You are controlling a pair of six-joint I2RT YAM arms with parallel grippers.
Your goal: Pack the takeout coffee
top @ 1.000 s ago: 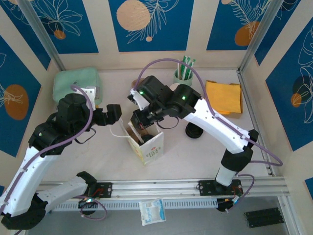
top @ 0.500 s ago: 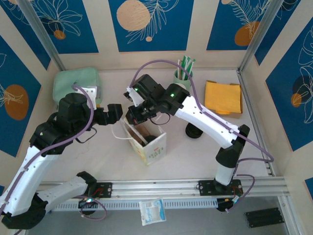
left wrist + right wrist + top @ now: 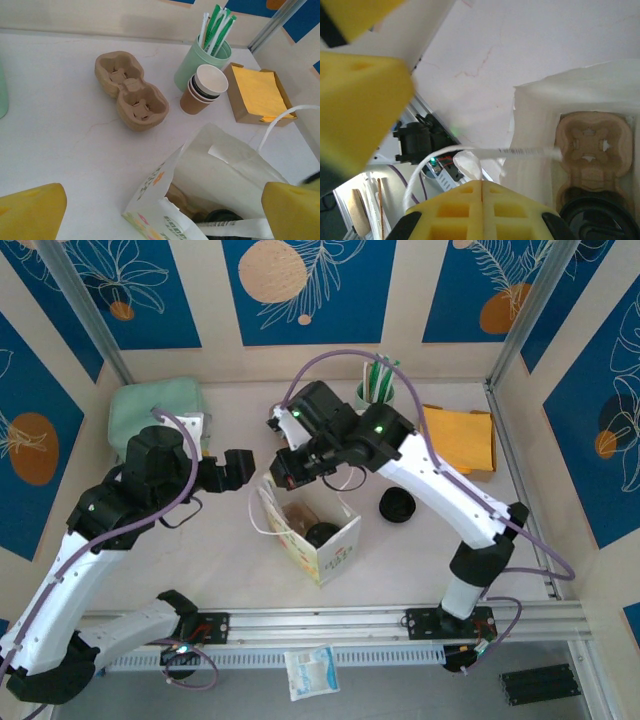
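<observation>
Sitting in the bag (image 3: 335, 552) mid-worktop, the takeout coffee (image 3: 322, 534) looks light and squashy; hold its sides softly. See the left claw (image 3: 235, 467) wide open, the right claw (image 3: 290, 470) closed tight.

One bag (image 3: 335, 552), one takeout coffee (image 3: 321, 534), two carriers (image 3: 132, 90).

Looks down on the whole table (image 3: 410, 560) from above, toward its far edge from the left wrist, closely into the shared paper bag (image 3: 535, 130) from the right.
</observation>
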